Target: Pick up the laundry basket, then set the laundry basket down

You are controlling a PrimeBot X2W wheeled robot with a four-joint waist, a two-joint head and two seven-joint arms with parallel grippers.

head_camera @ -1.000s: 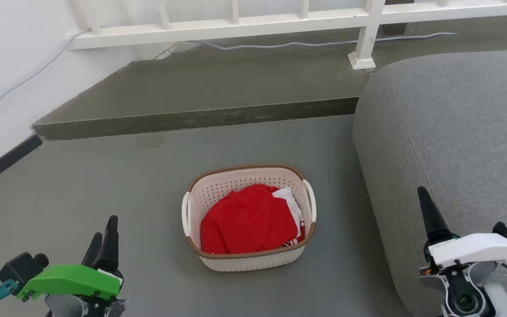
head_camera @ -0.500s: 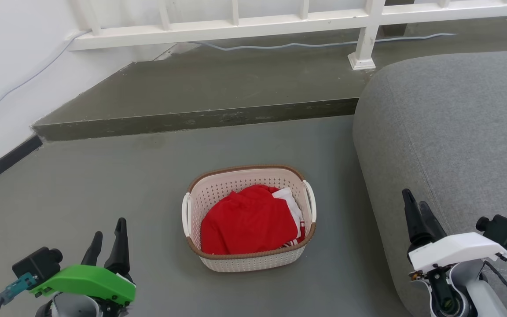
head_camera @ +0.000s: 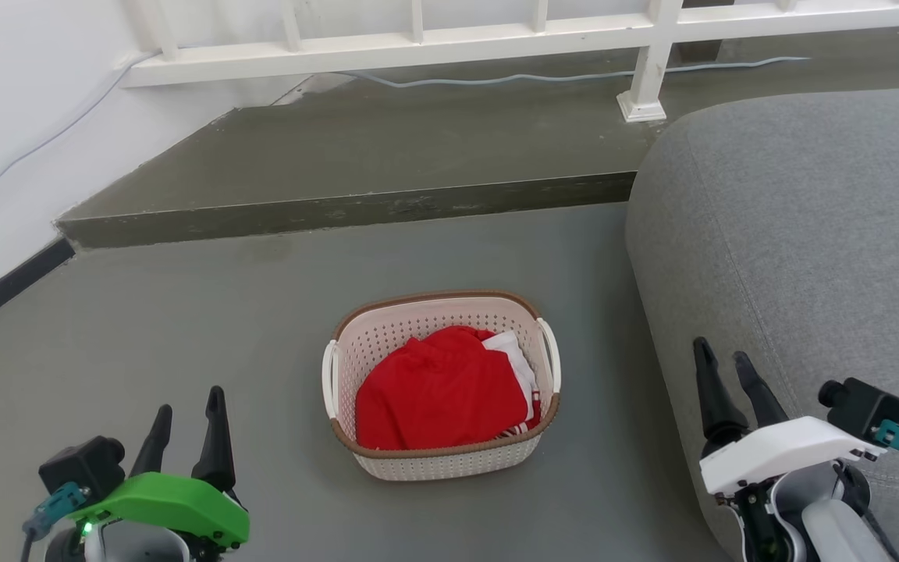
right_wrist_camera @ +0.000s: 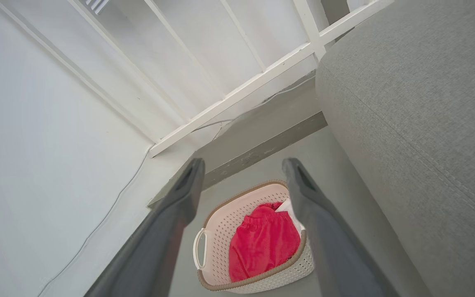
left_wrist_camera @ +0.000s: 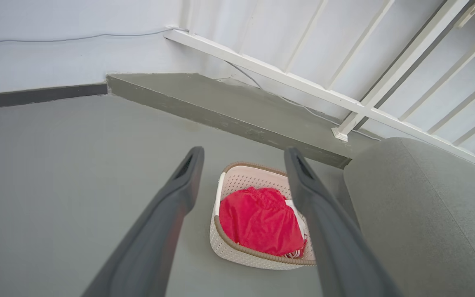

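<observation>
The laundry basket (head_camera: 446,465) sits on the grey floor (head_camera: 184,328), in the middle of the head view. It is just left of a grey sofa (head_camera: 793,234) and on the near side of a raised step (head_camera: 356,156) below a white railing (head_camera: 496,35). A red cloth (head_camera: 438,394) fills most of it, with a bit of white cloth (head_camera: 513,351) tucked at its right side. Nothing touches the basket, and its two white side handles, the left handle (head_camera: 329,378) and the right handle (head_camera: 551,351), are both free.

The left pincer (head_camera: 189,402) hangs at the near left, well apart from the basket, with its two fingers moderately spread and nothing between them. The right pincer (head_camera: 721,351) is at the near right, in front of the sofa's rounded edge, parted just as wide and likewise empty. Each wrist view looks down between its parted fingers at the basket beyond.

So the task seems to be at its very start: this is the approach before the pick-up, with no grasp made. The next move probably calls for both arms to go forward and down, one to each handle, most likely with a bend at the waist, as the basket is on the floor. Each pincer would need to straddle its handle before closing. The right one has the tighter route, since the sofa stands close beside that handle.
</observation>
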